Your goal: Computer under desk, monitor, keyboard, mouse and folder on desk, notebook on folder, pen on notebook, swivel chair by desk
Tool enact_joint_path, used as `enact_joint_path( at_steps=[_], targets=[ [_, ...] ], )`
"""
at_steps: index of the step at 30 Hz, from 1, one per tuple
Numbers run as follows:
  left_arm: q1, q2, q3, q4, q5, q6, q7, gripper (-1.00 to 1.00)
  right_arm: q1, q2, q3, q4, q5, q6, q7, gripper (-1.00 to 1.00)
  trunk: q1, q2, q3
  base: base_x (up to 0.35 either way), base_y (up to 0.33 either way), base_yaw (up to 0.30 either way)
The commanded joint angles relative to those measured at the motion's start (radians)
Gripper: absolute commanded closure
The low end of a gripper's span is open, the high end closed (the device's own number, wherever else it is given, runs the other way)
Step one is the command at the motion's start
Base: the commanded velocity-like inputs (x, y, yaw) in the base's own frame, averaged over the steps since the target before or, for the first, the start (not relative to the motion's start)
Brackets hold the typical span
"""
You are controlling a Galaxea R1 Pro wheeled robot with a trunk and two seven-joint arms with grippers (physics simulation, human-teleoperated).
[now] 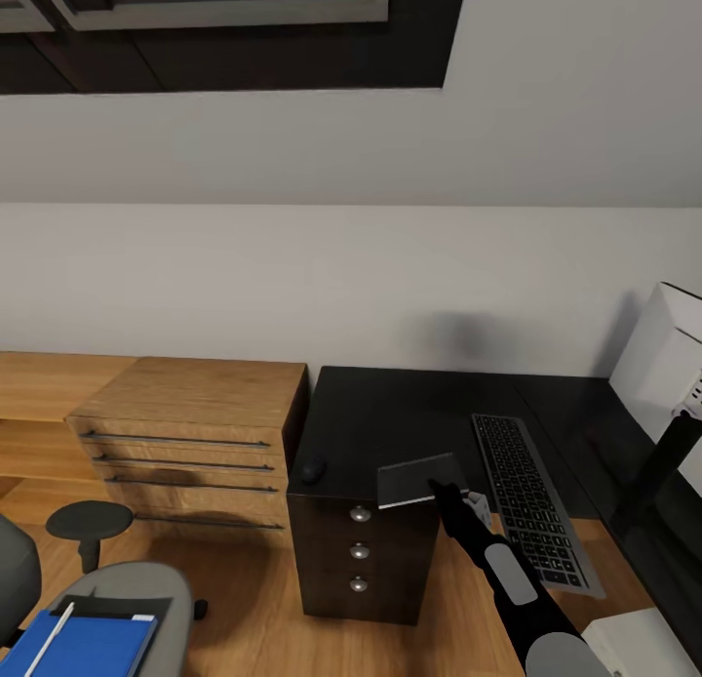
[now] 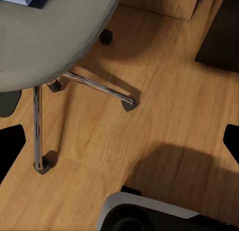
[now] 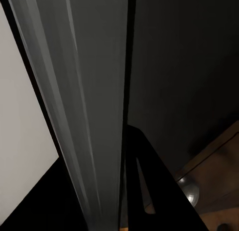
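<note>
We are holding the notebook (image 1: 421, 479) pinched in our right end effector (image 1: 450, 494) above the tabletop (image 1: 390, 414), lower centre, awaiting the folder (image 1: 83, 646).

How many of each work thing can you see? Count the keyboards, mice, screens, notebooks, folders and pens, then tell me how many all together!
keyboard: 1
mouse: 1
monitor: 1
notebook: 1
folder: 1
pen: 1
Total: 6
</note>
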Motion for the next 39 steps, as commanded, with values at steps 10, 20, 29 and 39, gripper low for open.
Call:
enact_joint_path(
  at_steps=[10,20,29,39],
  targets=[
    [0.001,0.000,0.007,-0.002,-0.008,-0.001,0.009,-1.00,-0.001,0.001,-0.007,0.014,-0.008,0.010,0.003,1.00,0.039,-0.071,-0.032,0.000,0.000,0.000],
    [0.001,-0.001,0.007,-0.002,-0.008,-0.001,0.009,-1.00,-0.001,0.001,-0.007,0.017,-0.009,0.010,0.003,1.00,0.042,-0.078,-0.035,0.000,0.000,0.000],
    [0.001,-0.001,0.006,-0.002,-0.008,-0.001,0.009,-1.00,-0.001,0.000,-0.007,0.017,-0.010,0.010,0.003,1.00,0.062,-0.113,-0.051,0.000,0.000,0.000],
    [0.001,-0.001,0.005,-0.003,-0.008,-0.001,0.008,-1.00,-0.001,0.000,-0.010,0.018,-0.011,0.031,0.002,1.00,0.100,-0.183,-0.082,0.000,0.000,0.000]
  ],
)
